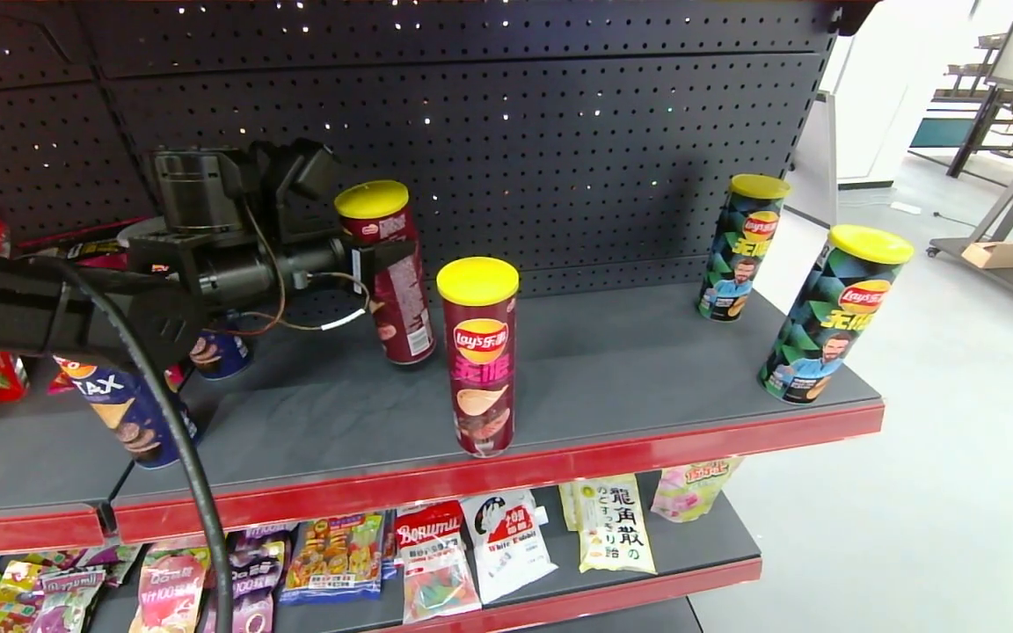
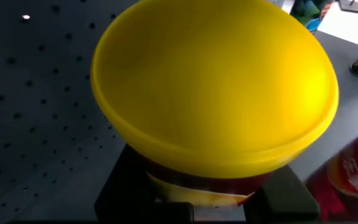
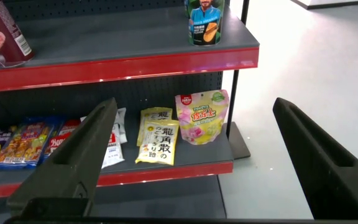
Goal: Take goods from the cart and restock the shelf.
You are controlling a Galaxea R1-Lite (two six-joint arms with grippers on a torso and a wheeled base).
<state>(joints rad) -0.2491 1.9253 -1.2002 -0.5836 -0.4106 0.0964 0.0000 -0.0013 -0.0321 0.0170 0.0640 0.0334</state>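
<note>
Now placing, by the look of it. Left gripper (image 1: pixel 364 259) clamped round the upper body of a maroon chip can (image 1: pixel 403 321), just under its yellow lid (image 2: pixel 216 81). Can toward the back of the top shelf (image 1: pixel 630 360), close to the pegboard (image 1: pixel 559 132). Base at or just off the shelf surface, hard to tell which. Slightly tilted, lid leaning left. Right gripper (image 3: pixel 194 109) spread wide, holding nothing, down low facing the lower shelf and its snack bags (image 3: pixel 157 134).

Doing it well:
- Straighten the can first, for flat base contact rather than an edge.
- Lower gently until fully seated, then release. No letting go while tilted: probable topple, being tall, narrow and likely light.
- Open just enough to free the sides, then back out level and straight toward the left, without brushing the lid.
- Mind the second maroon can (image 1: pixel 480 360), upright at the front lip, near the held one, forward and to its right: no swing that way.
- Blue cans (image 1: pixel 133 413) under the arm also close, so no dropping the wrist on retreat.
- Green cans (image 1: pixel 739 251) far right, well apart, no concern.
</note>
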